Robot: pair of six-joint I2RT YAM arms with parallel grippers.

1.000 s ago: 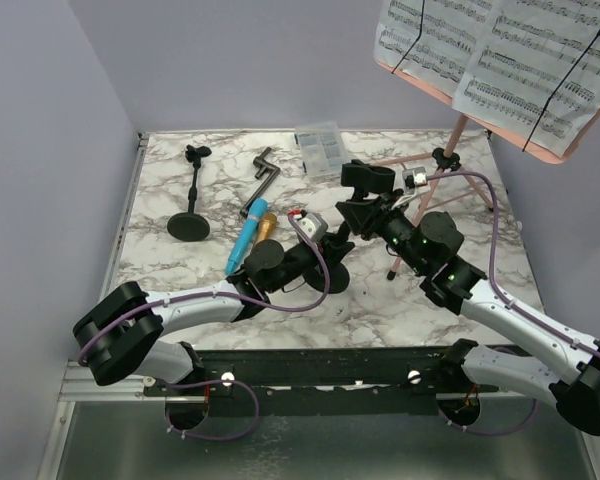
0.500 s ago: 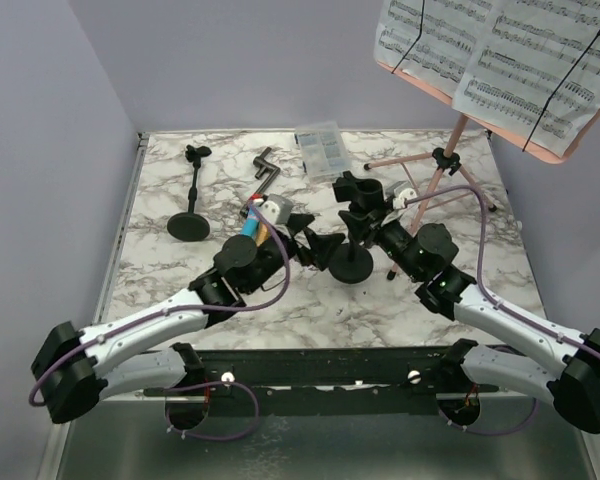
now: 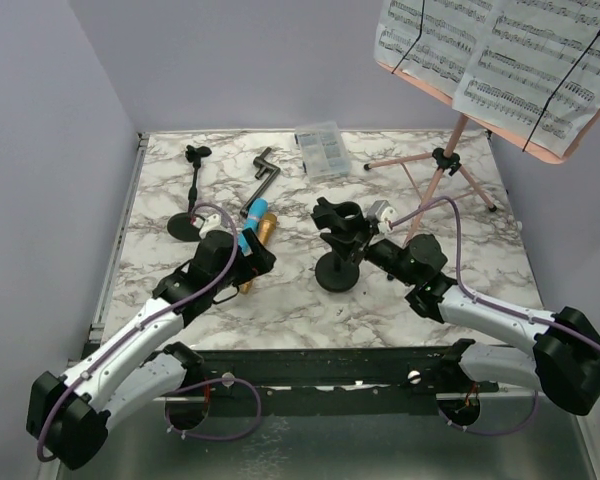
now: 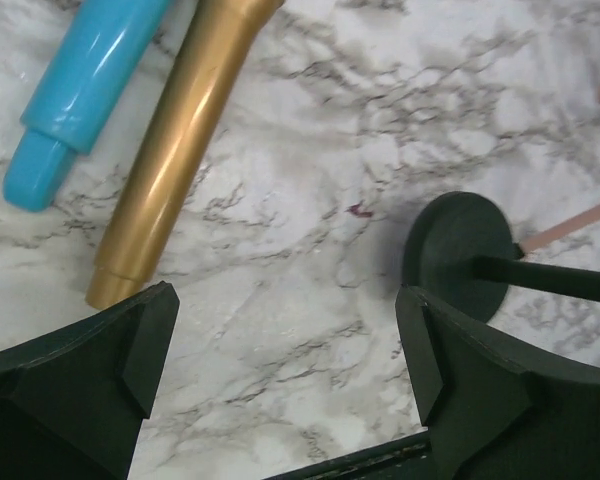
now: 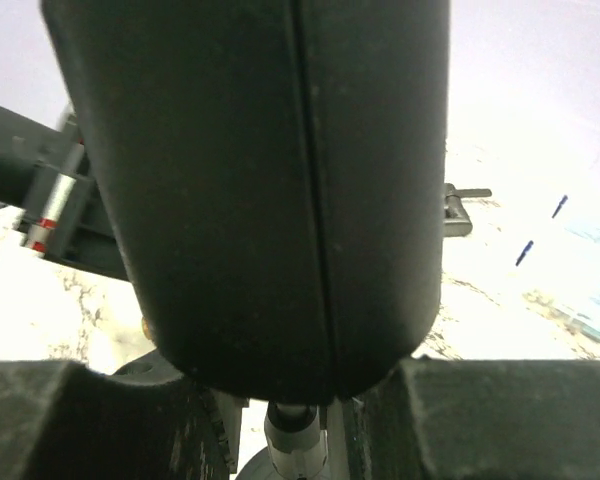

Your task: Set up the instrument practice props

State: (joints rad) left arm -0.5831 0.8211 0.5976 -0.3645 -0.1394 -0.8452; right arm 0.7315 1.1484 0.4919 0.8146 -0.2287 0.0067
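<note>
- Left gripper [image 4: 285,340], jaws spread wide and empty, hovers over the table [image 4: 310,120] just beside the gold microphone [image 4: 175,150] and blue microphone [image 4: 85,80]
- Right gripper [image 3: 342,225] clamps the upright black pole [image 3: 337,276] near its top, round base held off the table

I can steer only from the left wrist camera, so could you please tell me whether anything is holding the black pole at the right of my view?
Observer: Yes, the right tool is shut on the top of that pole, which is held upright with its base off the table.
Operator: Thank you; is there another one?
Observer: The second pole stands apart at the back left, with no tool on it.
Operator: And at the back right?
Observer: The pink music rack stands there on its tripod, with printed pages resting on it.
</note>
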